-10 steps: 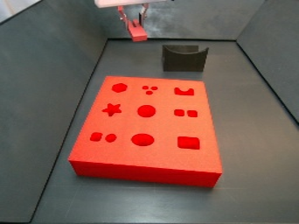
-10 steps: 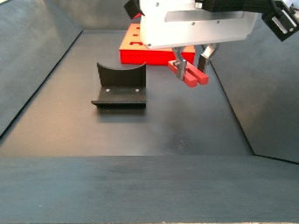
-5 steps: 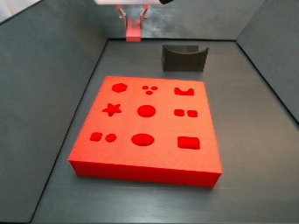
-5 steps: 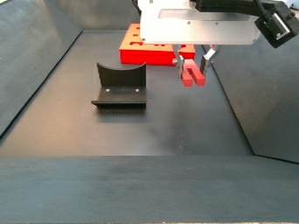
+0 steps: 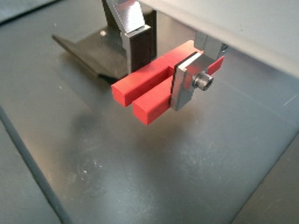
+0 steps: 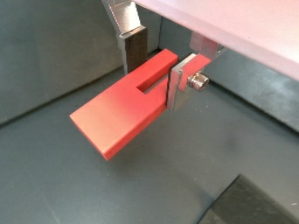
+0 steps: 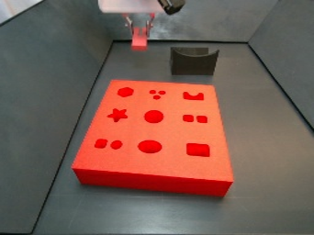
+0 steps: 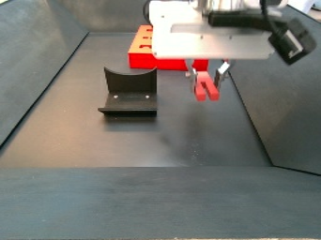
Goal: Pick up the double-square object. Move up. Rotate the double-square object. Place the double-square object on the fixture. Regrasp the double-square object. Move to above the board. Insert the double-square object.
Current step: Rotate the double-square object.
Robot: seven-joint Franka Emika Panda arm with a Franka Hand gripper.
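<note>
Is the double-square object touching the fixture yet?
Apart. A side view shows the double-square object held in the claw, hanging clear of the fixture with bare floor between them.

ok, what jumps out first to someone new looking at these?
The red block clamped in the end effector, hanging above the dark floor. Then the big red board with its shaped recesses, and the dark fixture just beyond it.
</note>
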